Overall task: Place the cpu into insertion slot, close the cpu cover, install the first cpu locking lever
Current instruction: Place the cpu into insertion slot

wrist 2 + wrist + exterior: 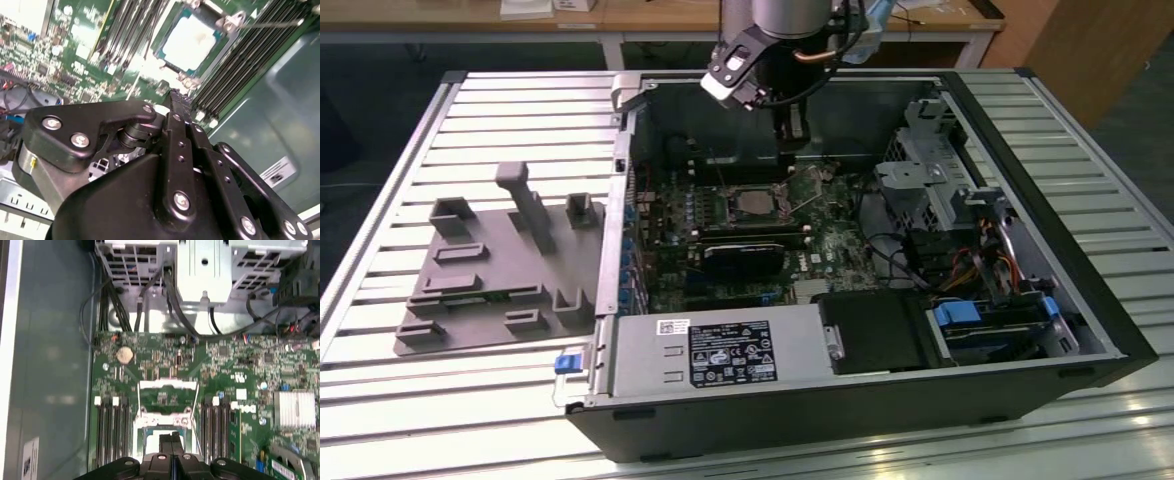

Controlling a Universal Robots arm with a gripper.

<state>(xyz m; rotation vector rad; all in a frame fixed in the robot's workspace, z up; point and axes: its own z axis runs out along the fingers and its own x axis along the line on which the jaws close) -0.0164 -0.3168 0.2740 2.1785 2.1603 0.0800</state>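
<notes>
The cpu (754, 203) lies silver face up in the insertion slot (728, 190) on the green board inside the open case. In the second wrist view the cpu (192, 42) shows bare beyond my fingertips. The cpu cover (167, 386), a silver frame with a window, is swung open just beyond the slot; in the exterior view the cover (815, 180) stands tilted up. A thin locking lever (198, 405) sticks up beside the slot. My gripper (789, 146) hangs above the socket area, fingers shut together with nothing between them, and it also shows close up in both wrist views (176, 96) (171, 439).
Memory slots (112, 435) flank the socket on both sides. A black card (744, 255) sits in front of it. The power supply (714, 350) and a drive cage (927, 185) crowd the case. A grey fixture plate (487, 270) lies on the slatted table (1067, 130) at the exterior view's left.
</notes>
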